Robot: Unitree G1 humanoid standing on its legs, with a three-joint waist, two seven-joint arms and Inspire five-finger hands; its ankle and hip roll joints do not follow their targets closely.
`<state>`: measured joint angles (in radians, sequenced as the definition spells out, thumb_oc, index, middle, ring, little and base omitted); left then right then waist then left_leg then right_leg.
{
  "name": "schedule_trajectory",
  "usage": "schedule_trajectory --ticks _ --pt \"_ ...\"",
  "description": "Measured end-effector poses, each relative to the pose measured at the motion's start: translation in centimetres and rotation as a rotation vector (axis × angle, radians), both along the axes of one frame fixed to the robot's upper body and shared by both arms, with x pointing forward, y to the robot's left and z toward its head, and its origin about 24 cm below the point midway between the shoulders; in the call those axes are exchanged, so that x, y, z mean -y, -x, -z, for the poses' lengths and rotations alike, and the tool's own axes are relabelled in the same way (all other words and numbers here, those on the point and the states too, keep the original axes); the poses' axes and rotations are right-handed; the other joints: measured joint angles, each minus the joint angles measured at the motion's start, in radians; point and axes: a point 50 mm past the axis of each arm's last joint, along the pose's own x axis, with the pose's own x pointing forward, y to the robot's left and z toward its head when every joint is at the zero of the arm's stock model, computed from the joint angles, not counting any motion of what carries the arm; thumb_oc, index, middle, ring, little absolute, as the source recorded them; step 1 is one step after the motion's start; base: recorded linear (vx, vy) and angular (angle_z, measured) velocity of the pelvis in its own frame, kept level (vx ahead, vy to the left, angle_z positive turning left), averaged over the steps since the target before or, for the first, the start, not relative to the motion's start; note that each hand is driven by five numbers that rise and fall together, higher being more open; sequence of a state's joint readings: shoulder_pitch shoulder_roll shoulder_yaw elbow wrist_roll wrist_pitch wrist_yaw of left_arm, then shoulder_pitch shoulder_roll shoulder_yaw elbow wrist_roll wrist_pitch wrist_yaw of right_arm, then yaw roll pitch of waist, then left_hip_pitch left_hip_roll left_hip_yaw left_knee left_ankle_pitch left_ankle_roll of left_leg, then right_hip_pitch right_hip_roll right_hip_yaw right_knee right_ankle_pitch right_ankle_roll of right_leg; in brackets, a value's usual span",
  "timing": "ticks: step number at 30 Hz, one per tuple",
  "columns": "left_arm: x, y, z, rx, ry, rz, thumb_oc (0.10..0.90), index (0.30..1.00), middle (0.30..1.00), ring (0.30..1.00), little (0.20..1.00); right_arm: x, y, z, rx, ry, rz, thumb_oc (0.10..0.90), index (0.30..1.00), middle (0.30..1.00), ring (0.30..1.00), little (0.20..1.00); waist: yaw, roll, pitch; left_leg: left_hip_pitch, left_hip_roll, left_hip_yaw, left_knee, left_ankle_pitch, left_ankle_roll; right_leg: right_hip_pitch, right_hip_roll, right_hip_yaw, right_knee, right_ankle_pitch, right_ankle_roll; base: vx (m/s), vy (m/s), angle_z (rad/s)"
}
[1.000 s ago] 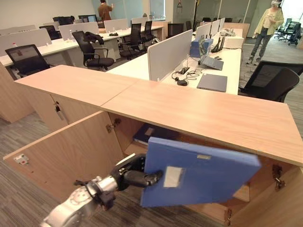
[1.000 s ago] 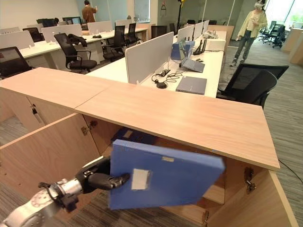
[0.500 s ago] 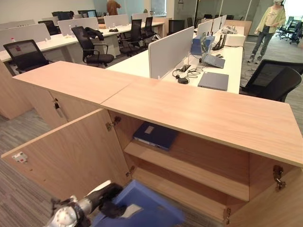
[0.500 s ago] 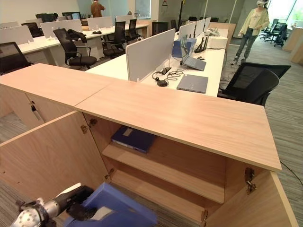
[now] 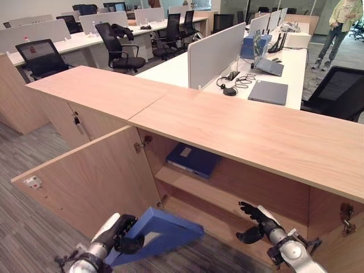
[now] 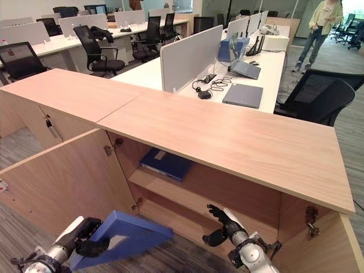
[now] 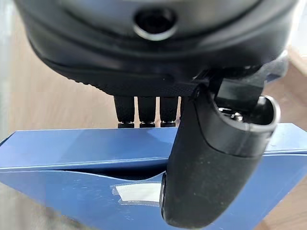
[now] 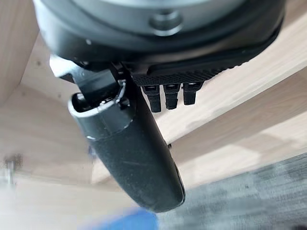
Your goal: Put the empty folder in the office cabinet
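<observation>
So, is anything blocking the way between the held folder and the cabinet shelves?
Nothing visible does. The left hand holds the blue folder low before the open cabinet; the right hand hovers beside that path, holding nothing.

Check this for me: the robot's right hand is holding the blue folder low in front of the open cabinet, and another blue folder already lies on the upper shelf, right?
Not quite. The left hand holds the blue folder, as the left eye view shows; the right hand is open and holds nothing. The rest stands: the folder is low before the open cabinet, and another blue folder lies on the upper shelf.

Open-plan desks (image 5: 170, 68) (grey carpet (image 5: 23, 227))
</observation>
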<state>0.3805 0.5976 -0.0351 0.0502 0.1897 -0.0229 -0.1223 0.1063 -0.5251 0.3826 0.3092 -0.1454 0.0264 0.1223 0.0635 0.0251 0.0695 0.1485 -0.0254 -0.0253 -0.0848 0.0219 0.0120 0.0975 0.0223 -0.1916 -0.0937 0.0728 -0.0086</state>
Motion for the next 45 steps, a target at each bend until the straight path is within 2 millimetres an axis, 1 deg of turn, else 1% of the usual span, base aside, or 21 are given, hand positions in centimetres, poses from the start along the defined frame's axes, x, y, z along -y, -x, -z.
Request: schedule_trajectory --ticks 1,3,5,6,10,12,13,14,15,16,20,24,26,29,31,32,34,36,40,44,45 --pt "0.3 -0.8 -0.8 0.049 0.017 0.007 0.4 0.3 0.3 0.3 0.3 -0.9 0.3 0.4 -0.029 -0.017 -0.042 0.8 0.9 0.9 0.9 0.9 0.005 0.004 0.003 -0.001 0.0 -0.005 0.0 0.001 0.0 0.001 -0.001 -0.006 0.005 -0.002 0.002 -0.02 -0.021 0.06" --pt "1.0 -1.5 -1.7 0.101 0.038 0.031 0.4 0.3 0.3 0.3 0.3 -2.0 0.4 0.6 -0.059 -0.03 -0.107 0.8 0.9 0.9 0.9 0.9 0.005 0.013 0.011 -0.002 -0.001 -0.006 0.0 0.001 0.0 0.0 -0.002 -0.007 0.005 -0.003 0.003 0.0 -0.009 0.03" --pt "1.6 -2.3 -2.7 0.153 0.061 0.055 0.4 0.3 0.3 0.3 0.3 -2.9 -0.2 0.4 -0.055 -0.042 -0.154 0.8 0.9 0.9 0.9 0.9 0.009 0.02 0.017 -0.002 -0.002 -0.007 0.0 0.001 0.0 0.0 -0.003 -0.008 0.004 -0.003 0.004 0.0 0.0 0.0" --pt "1.7 -2.5 -2.9 0.165 0.071 0.057 0.4 0.3 0.3 0.3 0.3 -3.1 -0.7 0.1 -0.042 -0.04 -0.165 0.8 0.9 0.9 0.9 0.9 0.01 0.021 0.018 -0.002 -0.001 -0.007 0.0 0.001 0.0 0.001 -0.003 -0.009 0.003 -0.003 0.004 0.0 0.0 0.0" --pt "1.8 -3.8 -4.1 0.215 0.067 0.083 0.4 0.3 0.3 0.3 0.3 -4.1 -4.9 -2.9 0.106 0.006 -0.245 0.8 0.9 0.9 0.9 0.9 0.019 0.019 0.023 0.008 -0.001 -0.008 0.0 0.0 -0.001 0.011 -0.002 -0.009 0.0 -0.004 0.003 0.0 -0.002 0.01" --pt "1.9 -4.6 -5.0 0.259 0.055 0.096 0.4 0.3 0.3 0.3 0.3 -4.2 -6.1 -3.9 0.173 0.057 -0.271 0.8 0.9 0.9 0.9 0.9 0.027 0.019 0.024 0.011 -0.002 -0.009 0.0 -0.001 0.0 0.012 -0.003 -0.011 0.0 -0.006 0.004 0.01 -0.011 0.05" --pt "1.8 -4.8 -6.1 0.287 0.02 0.127 0.4 0.3 0.3 0.3 0.3 -4.3 -6.5 -4.3 0.199 0.072 -0.277 0.8 0.9 0.9 0.9 0.9 0.027 0.02 0.024 0.011 -0.002 -0.009 0.0 -0.002 0.002 0.013 -0.004 -0.011 0.001 -0.008 0.004 0.0 0.0 0.0" --pt "1.8 -4.8 -6.5 0.294 0.004 0.142 0.4 0.3 0.3 0.3 0.3 -4.3 -6.6 -4.4 0.207 0.078 -0.279 0.8 0.9 0.9 0.9 0.9 0.026 0.019 0.024 0.01 -0.002 -0.009 0.0 -0.003 0.002 0.013 -0.004 -0.011 0.003 -0.009 0.004 0.0 0.0 0.0" --pt "1.7 -4.9 -7.0 0.309 -0.013 0.16 0.4 0.3 0.3 0.3 0.3 -4.4 -6.6 -4.4 0.216 0.084 -0.279 0.8 0.9 0.9 0.9 0.9 0.025 0.02 0.024 0.012 -0.002 -0.009 0.0 -0.002 0.004 0.014 -0.004 -0.011 0.006 -0.011 0.007 0.0 0.0 0.0" --pt "1.7 -4.9 -7.1 0.315 -0.013 0.158 0.4 0.3 0.3 0.3 0.3 -4.3 -6.5 -4.4 0.217 0.084 -0.276 0.8 0.9 0.9 0.9 0.9 0.023 0.021 0.025 0.012 -0.003 -0.009 0.0 0.0 0.007 0.014 -0.004 -0.011 0.006 -0.012 0.008 0.0 0.0 0.0" --pt "1.6 -4.7 -6.6 0.299 -0.006 0.147 0.4 0.3 0.3 0.3 0.3 -3.9 -5.7 -3.7 0.196 0.083 -0.252 0.8 0.9 0.9 0.9 0.9 0.021 0.02 0.025 0.016 -0.004 -0.008 0.004 0.001 0.008 0.015 -0.006 -0.011 0.007 -0.013 0.009 0.0 0.0 0.0" --pt "1.3 -4.0 -5.9 0.27 -0.039 0.135 0.4 0.3 0.3 0.3 0.3 -2.0 -3.5 -3.1 0.167 0.067 -0.162 0.8 0.9 0.9 0.9 0.9 0.02 0.023 0.03 0.018 -0.009 -0.008 0.004 0.0 0.008 0.016 -0.01 -0.011 0.006 -0.014 0.01 0.0 0.002 0.01" --pt "0.8 -3.7 -5.6 0.247 -0.062 0.121 0.4 0.3 0.3 0.3 0.3 -1.2 -3.2 -3.0 0.158 0.081 -0.14 0.8 0.9 0.9 0.9 0.9 0.016 0.025 0.035 0.021 -0.011 -0.006 0.003 0.0 0.008 0.018 -0.012 -0.009 0.006 -0.014 0.011 0.0 -0.006 -0.05" --pt "-0.1 -3.0 -4.7 0.217 -0.075 0.062 0.4 0.3 0.3 0.3 0.3 1.4 -1.8 -3.8 0.172 0.102 -0.054 0.8 0.9 0.9 0.9 0.9 0.005 0.024 0.044 0.025 -0.011 -0.005 0.0 -0.008 0.005 0.02 -0.012 -0.006 0.005 -0.014 0.011 0.0 0.0 0.0" --pt "-0.6 -2.7 -4.4 0.196 -0.105 0.048 0.4 0.3 0.3 0.3 0.3 2.3 -1.7 -4.2 0.182 0.119 -0.032 0.8 0.9 0.9 0.9 0.9 -0.004 0.02 0.046 0.025 -0.01 -0.004 0.0 -0.012 0.005 0.019 -0.011 -0.005 0.006 -0.014 0.011 0.0 -0.005 -0.03" --pt "-0.9 -2.5 -4.1 0.18 -0.116 0.042 0.4 0.3 0.3 0.3 0.3 2.8 -1.6 -4.9 0.199 0.13 -0.027 0.8 0.9 0.9 0.9 0.9 -0.006 0.02 0.046 0.025 -0.01 -0.004 0.0 -0.012 0.006 0.019 -0.011 -0.004 0.006 -0.014 0.011 0.0 -0.006 -0.04" --pt "-0.9 -2.3 -3.9 0.169 -0.128 0.044 0.4 0.3 0.3 0.3 0.3 3.1 -1.5 -5.6 0.221 0.134 -0.026 0.8 0.9 0.9 0.9 0.9 -0.008 0.02 0.046 0.026 -0.009 0.001 0.0 -0.012 0.006 0.018 -0.01 0.0 0.006 -0.013 0.01 0.0 -0.006 -0.07" --pt "-0.9 -2.2 -3.9 0.166 -0.144 0.05 0.4 0.3 0.3 0.3 0.3 3.2 -1.4 -6.4 0.244 0.136 -0.041 0.8 0.9 0.9 0.9 0.9 -0.009 0.018 0.046 0.028 -0.008 0.007 0.0 -0.012 0.007 0.018 -0.008 0.005 0.006 -0.013 0.01 0.0 -0.012 -0.09" --pt "-0.9 -2.2 -3.9 0.168 -0.143 0.051 0.4 0.3 0.3 0.3 0.3 2.3 -1.6 -7.4 0.269 0.105 -0.089 0.8 0.9 0.9 0.9 0.9 -0.009 0.018 0.046 0.029 -0.008 0.017 0.001 -0.009 0.014 0.017 -0.008 0.013 0.006 -0.012 0.01 -0.02 -0.01 -0.06" --pt "-0.8 -2.3 -3.8 0.171 -0.135 0.048 0.4 0.3 0.3 0.3 0.3 1.3 -1.8 -7.4 0.265 0.085 -0.137 0.8 0.9 0.9 0.9 0.9 -0.007 0.013 0.045 0.03 -0.01 0.019 0.004 -0.009 0.015 0.017 -0.009 0.016 0.006 -0.012 0.01 0.0 -0.003 -0.01" --pt "-0.6 -2.3 -3.8 0.174 -0.123 0.044 0.4 0.3 0.3 0.3 0.3 0.7 -2.0 -7.2 0.262 0.08 -0.161 0.8 0.9 0.9 0.9 0.9 -0.007 0.012 0.045 0.03 -0.01 0.02 0.004 -0.008 0.015 0.018 -0.01 0.016 0.006 -0.012 0.011 0.0 0.0 0.0"
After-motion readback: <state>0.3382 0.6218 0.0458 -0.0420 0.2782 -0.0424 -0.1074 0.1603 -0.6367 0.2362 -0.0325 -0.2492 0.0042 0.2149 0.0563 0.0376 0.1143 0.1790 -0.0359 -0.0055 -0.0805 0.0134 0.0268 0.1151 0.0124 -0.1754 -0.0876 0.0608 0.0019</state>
